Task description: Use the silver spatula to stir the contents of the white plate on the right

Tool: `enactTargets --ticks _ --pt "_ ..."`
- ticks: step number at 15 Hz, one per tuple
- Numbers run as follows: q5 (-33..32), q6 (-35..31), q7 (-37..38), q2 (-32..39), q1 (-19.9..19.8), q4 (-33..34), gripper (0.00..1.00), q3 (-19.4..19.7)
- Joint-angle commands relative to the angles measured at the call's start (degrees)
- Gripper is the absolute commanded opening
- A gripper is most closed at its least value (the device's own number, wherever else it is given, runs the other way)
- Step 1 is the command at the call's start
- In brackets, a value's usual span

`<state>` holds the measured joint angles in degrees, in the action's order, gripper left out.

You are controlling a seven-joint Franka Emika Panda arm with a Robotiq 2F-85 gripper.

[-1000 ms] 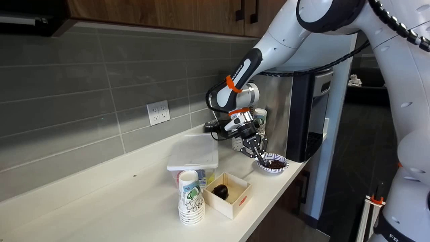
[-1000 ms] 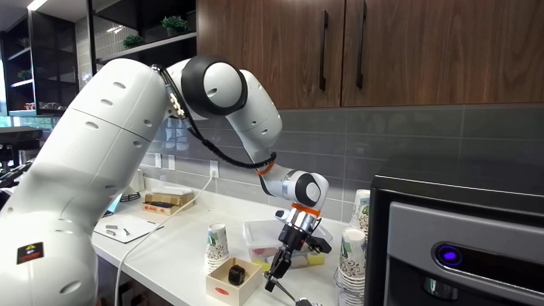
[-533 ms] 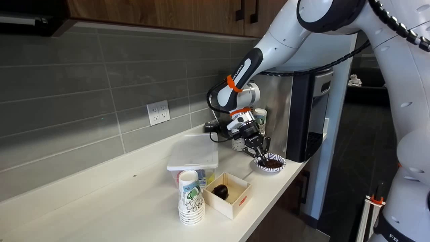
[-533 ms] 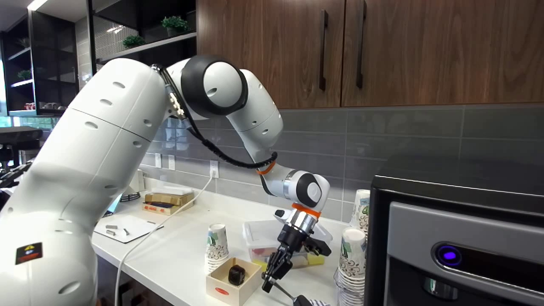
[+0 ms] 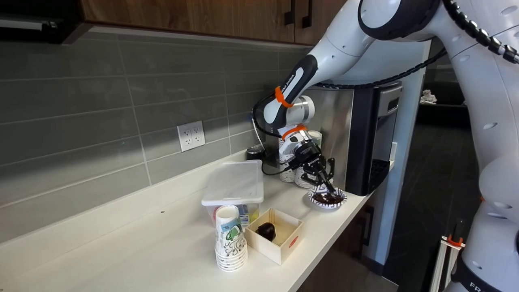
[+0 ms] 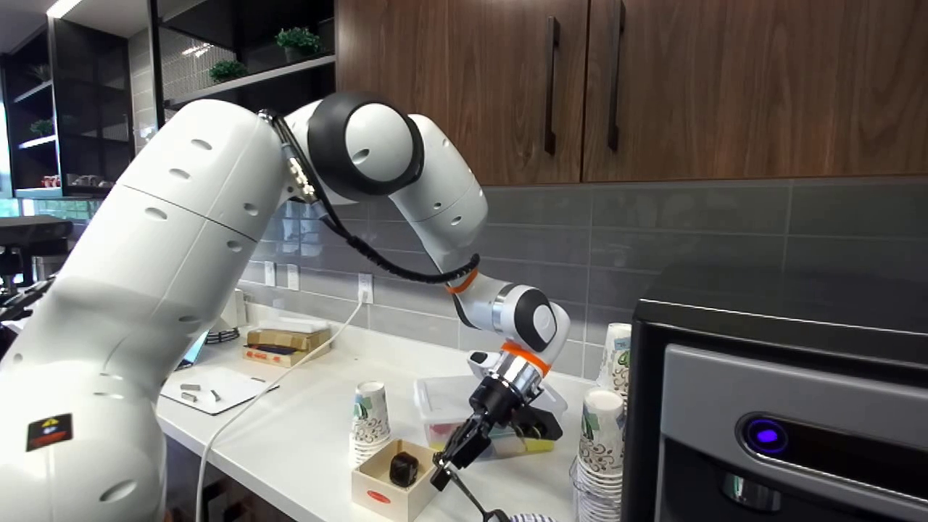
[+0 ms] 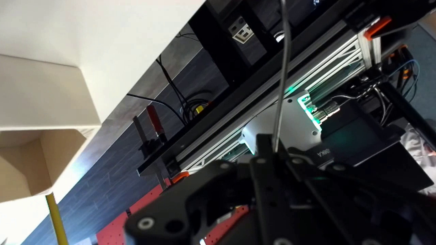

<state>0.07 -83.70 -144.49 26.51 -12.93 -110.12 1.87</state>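
The white plate is a small round bowl (image 5: 344, 198) with a patterned rim and dark contents, near the counter's front edge. Only a sliver of the bowl (image 6: 533, 518) shows at the bottom in an exterior view. My gripper (image 5: 331, 189) is just above the bowl, tilted, its fingers shut on the silver spatula. In an exterior view my gripper (image 6: 441, 470) holds the spatula (image 6: 467, 493) slanting down, its dark-looking lower end at the bowl. The thin handle (image 7: 282, 78) stands between the fingertips (image 7: 272, 144) in the wrist view. The bowl is out of the wrist view.
A wooden box (image 5: 286, 248) with a dark object, stacked paper cups (image 5: 231, 243) and a lidded plastic container (image 5: 233, 186) stand along the counter. More cup stacks (image 6: 602, 435) and a tall dispenser (image 6: 776, 413) stand close beside the bowl. The box (image 7: 44, 95) also shows in the wrist view.
My gripper has tilted more and its fingertips have shifted across the bowl. The bowl slid slightly, then partly back. The dark contents look shifted within it. The spatula stays held.
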Motion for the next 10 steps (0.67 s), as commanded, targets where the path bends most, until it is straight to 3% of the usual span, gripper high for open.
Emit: enactTargets --ticks 1,10 --pt "2.97 0.41 2.55 0.46 -0.74 2.01 0.01 0.73" --pt "4.83 -1.86 -5.94 3.62 -2.52 4.94 0.01 0.04"
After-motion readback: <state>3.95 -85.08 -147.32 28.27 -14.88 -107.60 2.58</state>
